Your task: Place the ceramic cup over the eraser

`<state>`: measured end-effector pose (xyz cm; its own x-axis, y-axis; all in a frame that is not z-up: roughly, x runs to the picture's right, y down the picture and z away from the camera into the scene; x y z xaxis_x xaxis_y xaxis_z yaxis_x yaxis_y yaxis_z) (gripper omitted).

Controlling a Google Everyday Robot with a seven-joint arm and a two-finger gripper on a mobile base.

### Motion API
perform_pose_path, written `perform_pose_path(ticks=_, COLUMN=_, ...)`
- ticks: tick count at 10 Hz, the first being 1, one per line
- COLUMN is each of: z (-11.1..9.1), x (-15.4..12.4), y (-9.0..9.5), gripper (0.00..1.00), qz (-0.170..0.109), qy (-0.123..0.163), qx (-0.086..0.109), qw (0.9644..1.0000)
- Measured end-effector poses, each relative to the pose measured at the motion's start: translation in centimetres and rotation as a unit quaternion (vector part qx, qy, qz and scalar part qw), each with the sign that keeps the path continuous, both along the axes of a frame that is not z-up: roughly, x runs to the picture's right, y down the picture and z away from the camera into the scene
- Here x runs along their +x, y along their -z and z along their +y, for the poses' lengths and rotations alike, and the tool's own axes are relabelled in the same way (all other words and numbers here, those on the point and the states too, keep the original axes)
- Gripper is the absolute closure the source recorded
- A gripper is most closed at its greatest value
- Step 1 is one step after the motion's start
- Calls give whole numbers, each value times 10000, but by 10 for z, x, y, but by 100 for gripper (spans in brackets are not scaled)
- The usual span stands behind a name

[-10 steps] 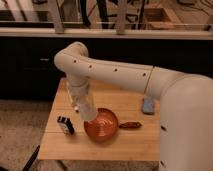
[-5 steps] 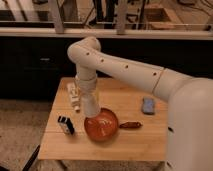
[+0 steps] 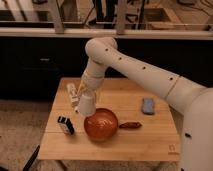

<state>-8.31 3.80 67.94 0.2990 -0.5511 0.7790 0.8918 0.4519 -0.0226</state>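
The white ceramic cup (image 3: 86, 105) hangs at the end of my arm, held in my gripper (image 3: 83, 95) well above the wooden table (image 3: 150, 142). In view it is at the left rim of the orange-red pan (image 3: 101, 125). The eraser (image 3: 65, 125), a small black block with white markings, stands on the table's front left, below and left of the cup and apart from it. The gripper's fingers are mostly hidden by the cup and wrist.
A long pale tube (image 3: 72, 93) lies just left of the gripper. A blue-grey pad (image 3: 148, 105) lies at the right. The pan's brown handle sticks out to the right. Dark cabinets stand behind the table.
The arm's elbow has swung up and to the right. The gripper with the cup moved slightly right by the pan's left rim, then slightly back left.
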Motion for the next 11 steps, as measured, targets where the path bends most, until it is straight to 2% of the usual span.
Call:
perform_pose_path(ticks=3, z=-5, x=3, y=9, gripper=97, qz=-437, qy=-280, qx=-22, qw=9987)
perform_pose_path(ticks=5, z=-9, x=7, y=13, gripper=97, qz=-871, qy=-581, qx=-191, qw=9943)
perform_pose_path(ticks=6, z=-10, x=6, y=14, gripper=97, qz=-1016, qy=-645, qx=-257, qw=9924)
perform_pose_path(ticks=8, z=-9, x=-1, y=21, gripper=97, qz=-1534, qy=-793, qx=-470, qw=9839)
perform_pose_path(ticks=10, z=-7, x=-12, y=28, gripper=97, qz=-1907, qy=-867, qx=-588, qw=9760)
perform_pose_path(ticks=11, z=-6, x=-16, y=32, gripper=97, qz=-2000, qy=-870, qx=-605, qw=9740)
